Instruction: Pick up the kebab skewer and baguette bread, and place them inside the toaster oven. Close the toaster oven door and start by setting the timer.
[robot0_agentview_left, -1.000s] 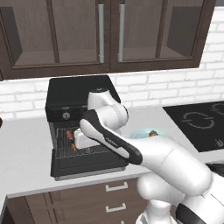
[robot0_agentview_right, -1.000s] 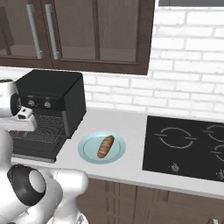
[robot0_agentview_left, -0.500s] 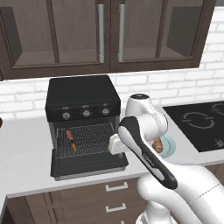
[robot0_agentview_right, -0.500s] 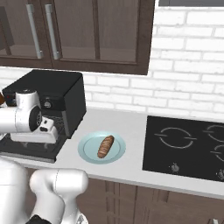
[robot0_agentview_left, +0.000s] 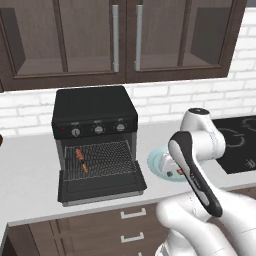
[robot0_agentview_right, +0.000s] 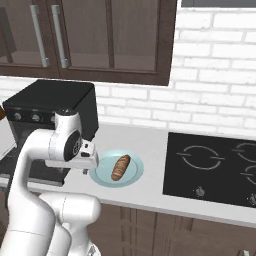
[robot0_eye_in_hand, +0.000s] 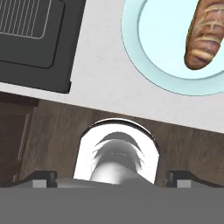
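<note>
Hand view shows the wide-open pincer (robot0_eye_in_hand: 112, 177) at the counter's (robot0_eye_in_hand: 100, 74) front edge. Bare counter separates the toaster oven door (robot0_eye_in_hand: 30, 41) from the plate (robot0_eye_in_hand: 144, 65) holding the baguette bread (robot0_eye_in_hand: 206, 34).

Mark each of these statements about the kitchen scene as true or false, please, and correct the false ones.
1. The kebab skewer lies on the wire rack inside the toaster oven. True.
2. The toaster oven door is closed. False: it hangs open, folded down flat in front of the oven.
3. The baguette bread lies on the light blue plate on the counter. True.
4. The gripper holds the baguette bread. False: the jaws are open and empty, beside the plate.
5. The plate stands between the toaster oven and the black cooktop. True.
6. The cabinet doors above the oven stand open. False: they are shut.
</note>
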